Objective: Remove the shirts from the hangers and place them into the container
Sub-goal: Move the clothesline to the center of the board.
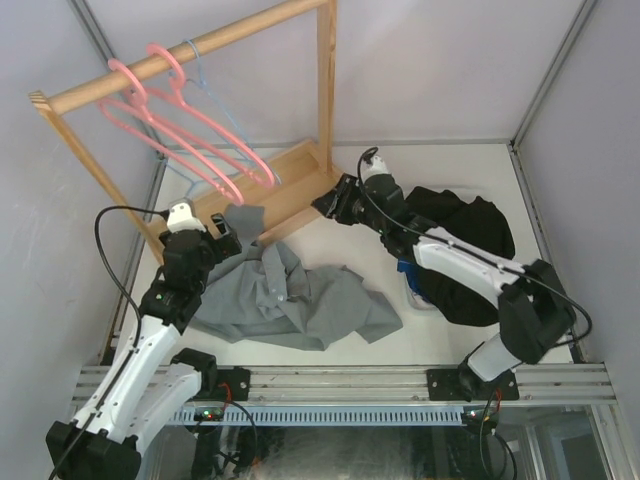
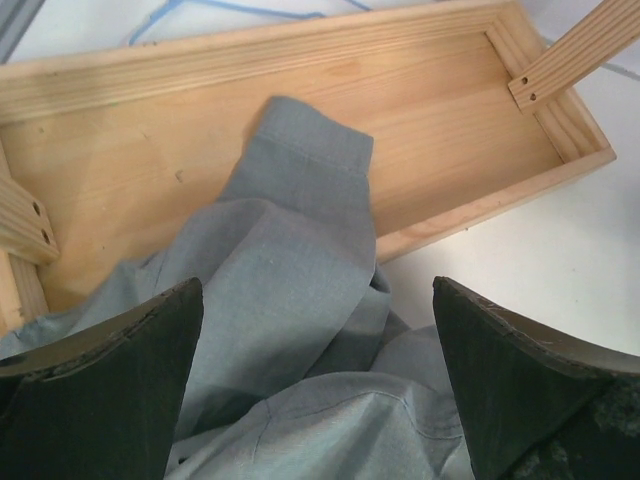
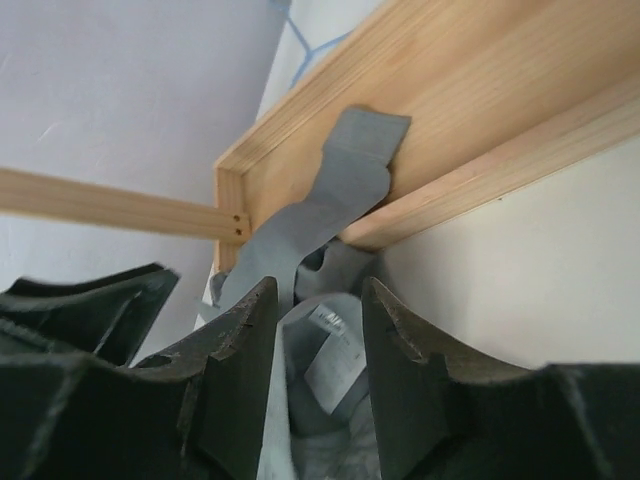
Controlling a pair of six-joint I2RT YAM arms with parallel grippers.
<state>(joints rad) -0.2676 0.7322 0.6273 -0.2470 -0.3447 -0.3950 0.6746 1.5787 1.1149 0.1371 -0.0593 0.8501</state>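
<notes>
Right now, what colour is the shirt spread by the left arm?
The shirt is plain grey; the top external view shows it best.

The rack's base tray point(image 1: 290, 185) sits toward the back left of the worktop point(image 1: 340, 250), with the hangers point(image 1: 190, 120) on the rail point(image 1: 200, 45) above it. Just in front of the tray lies a spread shirt point(image 1: 290, 300), its sleeve point(image 1: 243, 218) reaching over the tray's front edge and into it. Well right of the tray, a heaped shirt point(image 1: 470, 225) lies over the container point(image 1: 422, 298).

no legible text anywhere, small white tag point(image 3: 335, 365) on grey shirt point(image 3: 320, 215), faint print too blurred to read
</notes>
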